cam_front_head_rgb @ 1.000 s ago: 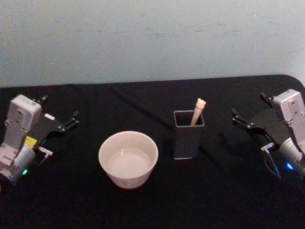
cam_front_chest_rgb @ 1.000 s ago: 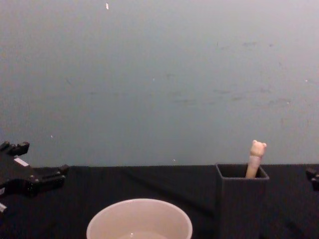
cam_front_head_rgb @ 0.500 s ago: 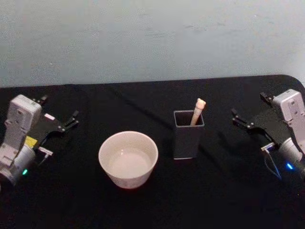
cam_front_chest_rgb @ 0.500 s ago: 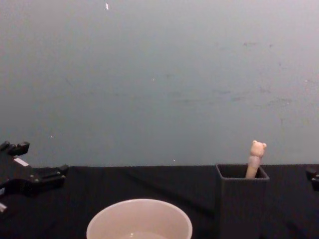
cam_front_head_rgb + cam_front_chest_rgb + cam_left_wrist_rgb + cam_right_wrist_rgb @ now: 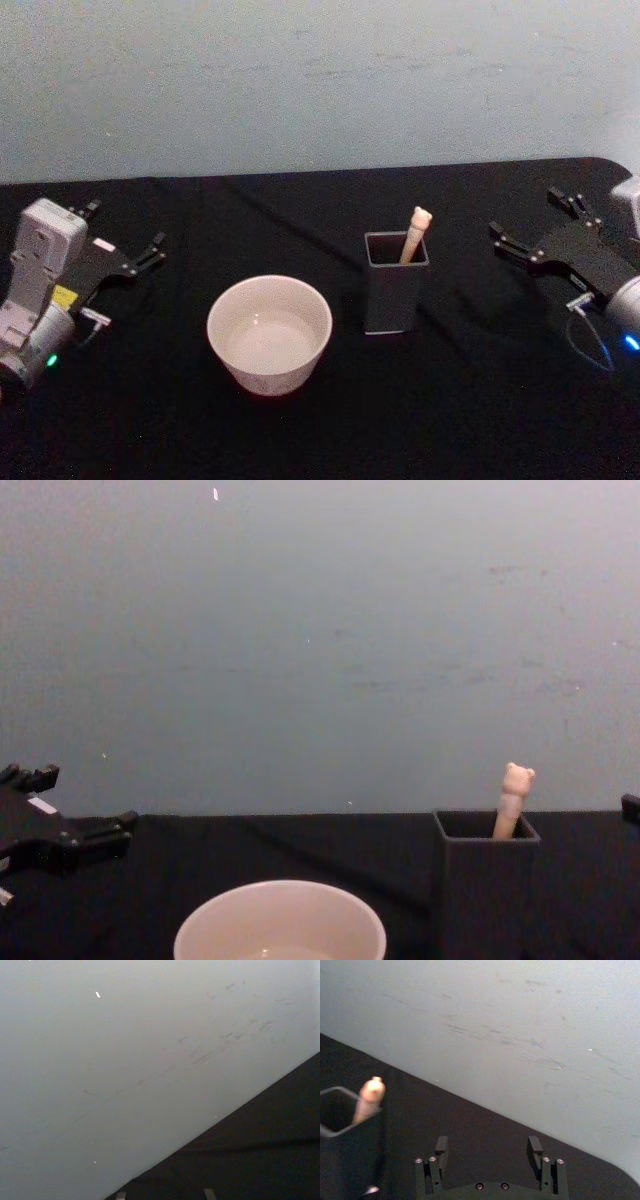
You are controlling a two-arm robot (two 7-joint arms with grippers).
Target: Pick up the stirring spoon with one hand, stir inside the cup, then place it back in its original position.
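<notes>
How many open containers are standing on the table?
2. The cup stands left of centre; the box stands to its right, apart from it, holding the spoon. None seems hidden.

Left claw [image 5: 127,222]: black fingers, grey-white wrist housing [image 5: 42,245], yellow label [image 5: 65,297], green light [image 5: 50,360]. Right claw [image 5: 522,212]: black, silver screws [image 5: 546,1159] at finger bases, blue light [image 5: 630,343], looped cable [image 5: 588,352].

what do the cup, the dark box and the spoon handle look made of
The cup: likely glazed ceramic, cream, smooth with a soft sheen. The dark box: probably matte plastic, flat grey walls, no shine. The spoon handle: beige, matte, perhaps wood or resin; hard to tell.
</notes>
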